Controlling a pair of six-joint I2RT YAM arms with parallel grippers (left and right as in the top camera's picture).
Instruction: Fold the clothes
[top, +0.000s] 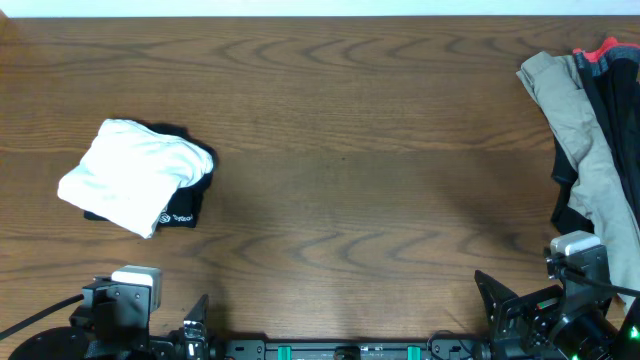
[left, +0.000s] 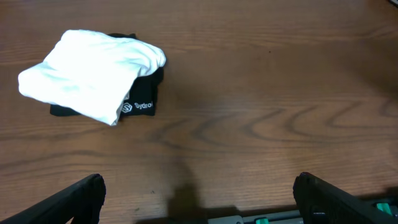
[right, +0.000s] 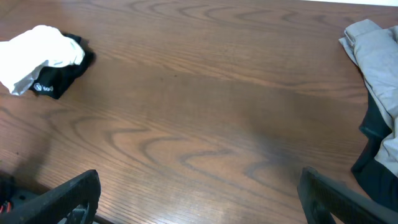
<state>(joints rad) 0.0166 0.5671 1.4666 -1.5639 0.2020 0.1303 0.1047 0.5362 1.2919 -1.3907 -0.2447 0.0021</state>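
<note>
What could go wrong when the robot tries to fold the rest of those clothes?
The khaki garment, a black garment and a red garment lie heaped together on the right, so grabbing one might drag the others along. The folded white T-shirt sits puffy on a black lettered garment, so a bump could probably undo that stack.
</note>
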